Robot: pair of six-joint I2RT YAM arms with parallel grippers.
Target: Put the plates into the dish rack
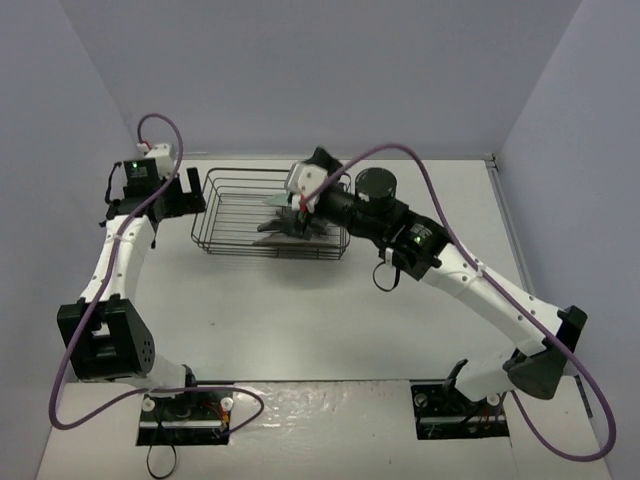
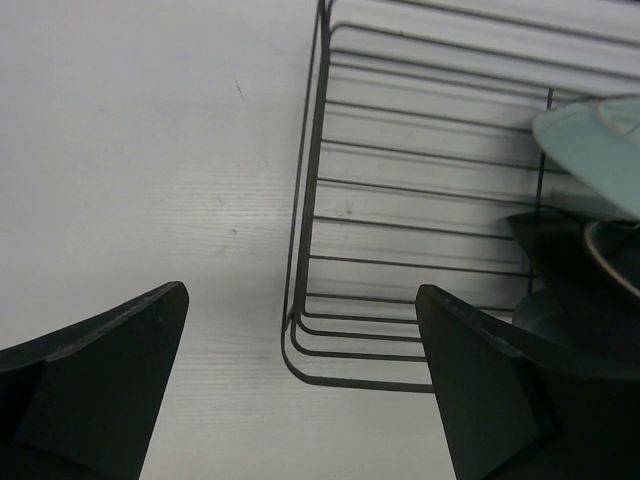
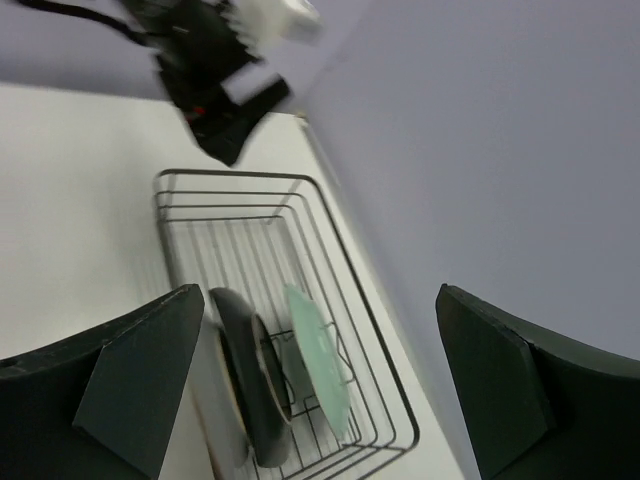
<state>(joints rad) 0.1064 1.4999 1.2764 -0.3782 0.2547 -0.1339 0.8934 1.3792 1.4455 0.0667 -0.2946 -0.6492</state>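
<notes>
The white table (image 1: 330,330) stretches from the two arm bases at the near edge to the dish rack (image 1: 230,215), whose long axis runs left to right. The plates (image 1: 295,228) stand on edge in its right end, leaning a little, with their faces turned near and far. The dark plates (image 3: 248,385) are on the near side and the mint-green plate (image 3: 318,372) is just behind them.

The right gripper (image 1: 301,208) hangs directly over them with its jaws spread wide and nothing between them, so this arm is much the nearer. The left gripper (image 1: 172,196), also spread and empty, hovers just outside the rack's left end, well apart from the plates.

Loading looks finished. The right arm's exit probably needs no further rise to clear the plates' upper edges. Pale lavender walls (image 1: 300,70) close the far side and both flanks.
</notes>
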